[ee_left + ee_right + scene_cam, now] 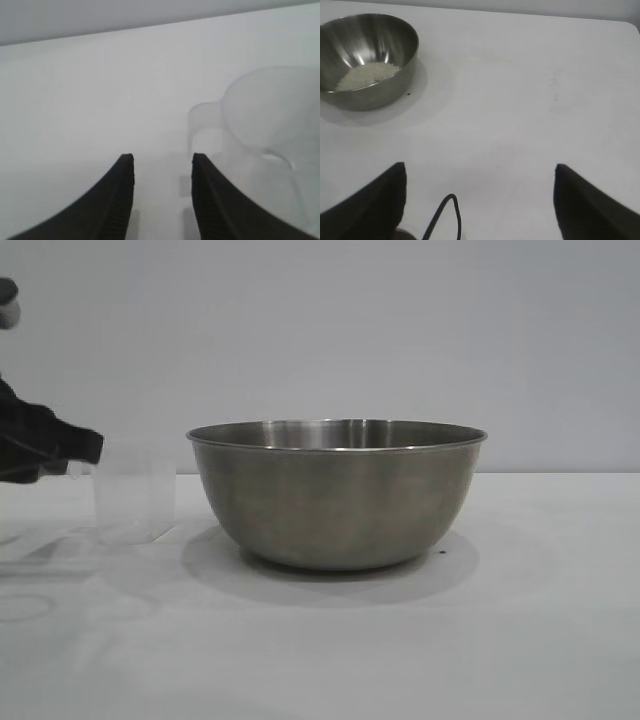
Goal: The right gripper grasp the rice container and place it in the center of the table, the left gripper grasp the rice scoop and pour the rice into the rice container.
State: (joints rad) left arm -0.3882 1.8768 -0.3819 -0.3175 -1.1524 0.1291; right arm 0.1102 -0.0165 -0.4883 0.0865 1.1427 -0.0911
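Rice container [336, 495] sits mid-worktop [540, 620], upright, with rice [367, 75] already pooled in its bottom. Rice scoop [134, 502] stands upright on the worktop just beside the container, on the left arm's side, not touching it, and looks empty from my wrist feed.

My left gripper [162, 192] is just beside the scoop on the side away from the container, partly parted and empty: nothing between the jaws, with the scoop's loop handle [200, 125] ahead of them and off to one side, clear of both.

My right gripper [480, 200] is parked well apart from the container, spread wide, holding nothing.

Judgement: pour looks done and the scoop set down. Left arm is far nearer the scoop; if I regrasp, the handle sticks out sideways, across that gripper's line of approach.
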